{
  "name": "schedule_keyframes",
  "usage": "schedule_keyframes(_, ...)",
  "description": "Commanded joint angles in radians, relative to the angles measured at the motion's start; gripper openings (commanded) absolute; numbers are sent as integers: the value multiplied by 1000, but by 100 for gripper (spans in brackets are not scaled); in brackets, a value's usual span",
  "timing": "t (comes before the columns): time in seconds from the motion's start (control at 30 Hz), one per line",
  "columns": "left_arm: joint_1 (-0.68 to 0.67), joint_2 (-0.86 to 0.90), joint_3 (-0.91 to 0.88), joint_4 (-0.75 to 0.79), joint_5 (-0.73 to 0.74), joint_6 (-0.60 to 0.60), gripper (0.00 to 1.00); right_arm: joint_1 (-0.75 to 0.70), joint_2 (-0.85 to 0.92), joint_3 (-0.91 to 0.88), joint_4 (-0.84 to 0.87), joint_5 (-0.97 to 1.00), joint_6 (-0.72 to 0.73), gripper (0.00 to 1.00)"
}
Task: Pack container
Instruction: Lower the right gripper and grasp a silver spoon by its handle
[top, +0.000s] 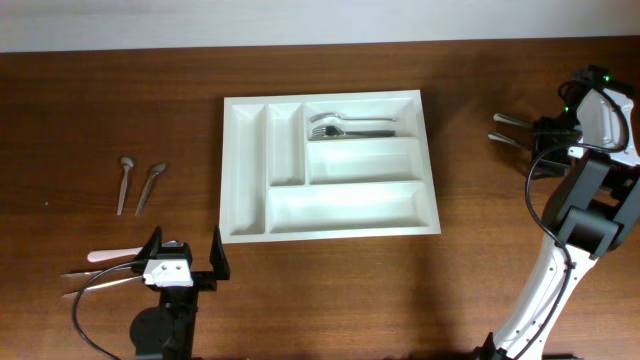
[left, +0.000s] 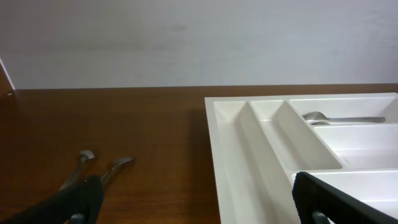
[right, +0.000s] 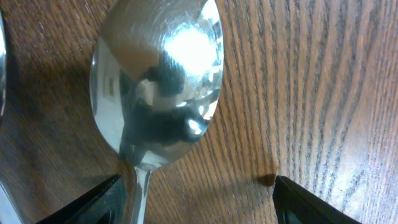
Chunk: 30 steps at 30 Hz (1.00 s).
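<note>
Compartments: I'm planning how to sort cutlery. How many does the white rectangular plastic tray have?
5. Two narrow upright ones at the white plastic tray's left; three long horizontal ones stacked at right, the top holding metal cutlery.

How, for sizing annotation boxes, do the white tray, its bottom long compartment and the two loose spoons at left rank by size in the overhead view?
1. white tray
2. bottom long compartment
3. left-hand spoon and right-hand spoon: they look about alike, so unranked.
</note>
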Motion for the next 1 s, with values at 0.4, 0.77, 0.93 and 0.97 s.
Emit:
schedule_keyframes(0.4,6,-10,-7,2,11,16,99,8,43,0,-4,9,2,30)
schedule_keyframes(0.77,6,-10,-7,2,11,16,99,10,43,0,-5,-15,-48,9)
schedule_keyframes(0.93,6,-10,-7,2,11,16,99,10,43,2,-5,-76,-55,4)
schedule_keyframes(0.97,6,-10,-7,2,11,15,99,11,42,2,-5,-86,-56,4)
